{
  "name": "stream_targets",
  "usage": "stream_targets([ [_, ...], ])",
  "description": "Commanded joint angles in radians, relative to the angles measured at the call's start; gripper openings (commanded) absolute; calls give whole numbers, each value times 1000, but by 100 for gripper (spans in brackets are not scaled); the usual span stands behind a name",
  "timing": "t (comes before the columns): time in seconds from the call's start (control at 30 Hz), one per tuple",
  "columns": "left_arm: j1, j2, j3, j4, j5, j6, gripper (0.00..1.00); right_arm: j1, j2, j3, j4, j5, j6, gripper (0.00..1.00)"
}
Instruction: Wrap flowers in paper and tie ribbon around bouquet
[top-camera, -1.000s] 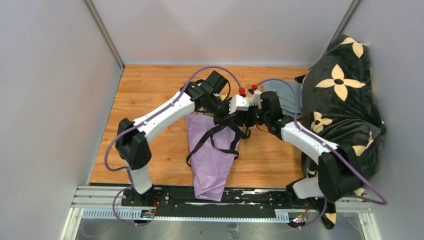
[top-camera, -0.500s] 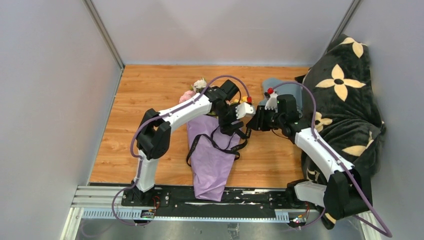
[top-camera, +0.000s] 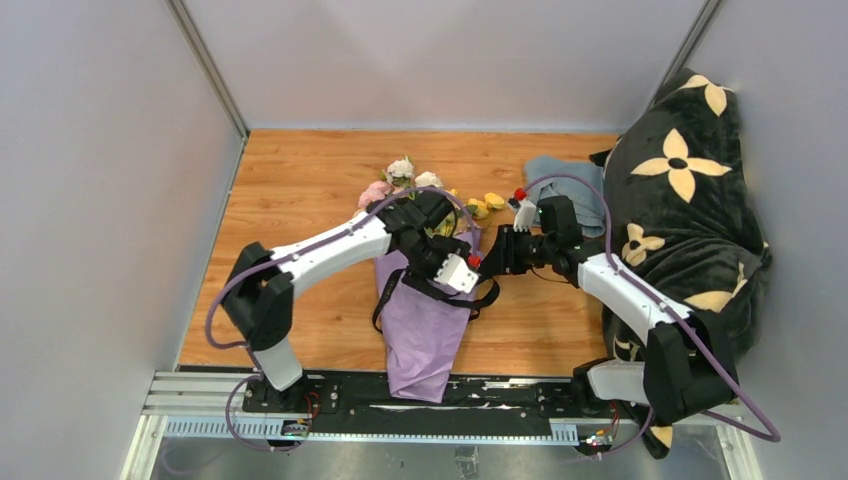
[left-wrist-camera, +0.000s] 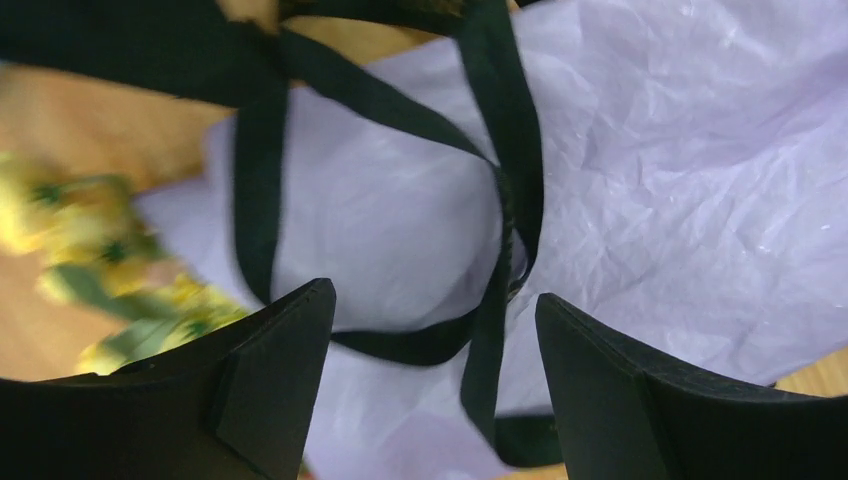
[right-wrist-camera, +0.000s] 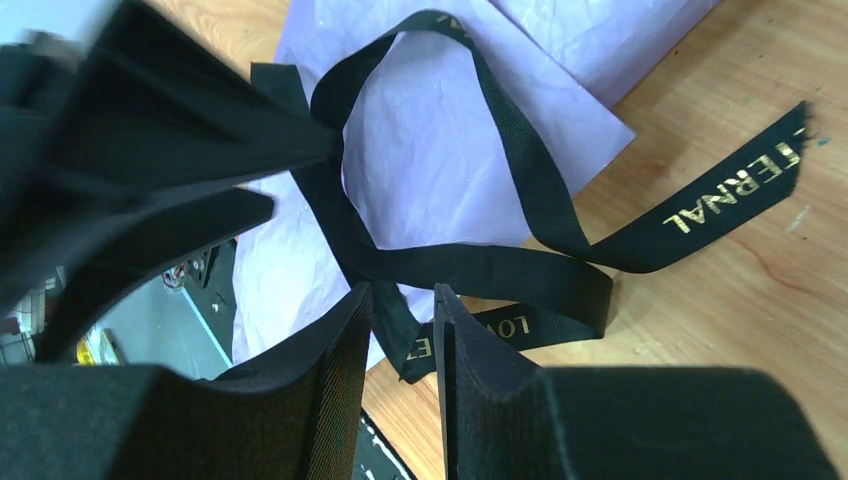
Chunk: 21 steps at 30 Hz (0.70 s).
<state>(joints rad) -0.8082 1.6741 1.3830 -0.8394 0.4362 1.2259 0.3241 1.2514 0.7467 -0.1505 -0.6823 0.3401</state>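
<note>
Wooden bench (top-camera: 290, 170) between grey walls. Left fingers (left-wrist-camera: 268, 400) spread wide and empty above the black ribbon (left-wrist-camera: 515, 150); right fingers (right-wrist-camera: 335, 400) narrowly parted over one strand. Ribbon lies looped loosely across the purple paper (left-wrist-camera: 700, 180) coned around the flowers (top-camera: 402, 172). Wrapping looks done; tying remains.

Gold capital letters are printed along the black ribbon (right-wrist-camera: 480, 265), readable only in the right wrist view. Near its frayed free end, lying on the wood, the letters "ERNAL" can be read. On another stretch lower down "LOV" shows, with the rest of the word hidden.
</note>
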Motion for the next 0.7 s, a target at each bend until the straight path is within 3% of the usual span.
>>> stream_targets([
  [0.0, -8, 105, -32, 36, -61, 174, 83, 27, 12, -17, -63, 15, -40, 34],
  [0.13, -8, 119, -88, 115, -121, 185, 80, -14, 11, -28, -152, 121, -27, 34],
  [0.2, -8, 111, -112, 137, -129, 180, 72, -38, 4, -51, -149, 149, -3, 34],
  [0.33, -8, 82, -140, 139, -131, 171, 41, -41, 31, -58, -211, 260, -1, 35],
  [0.4, -8, 61, -137, 138, -123, 144, 18, -39, 49, -92, -179, 246, 19, 36],
  [0.47, -8, 38, -119, 137, -110, 86, 2, -32, 77, -136, -105, 214, 50, 37],
  [0.67, -8, 7, -101, 130, -104, 13, 0, -22, 199, -144, 34, 215, 85, 38],
])
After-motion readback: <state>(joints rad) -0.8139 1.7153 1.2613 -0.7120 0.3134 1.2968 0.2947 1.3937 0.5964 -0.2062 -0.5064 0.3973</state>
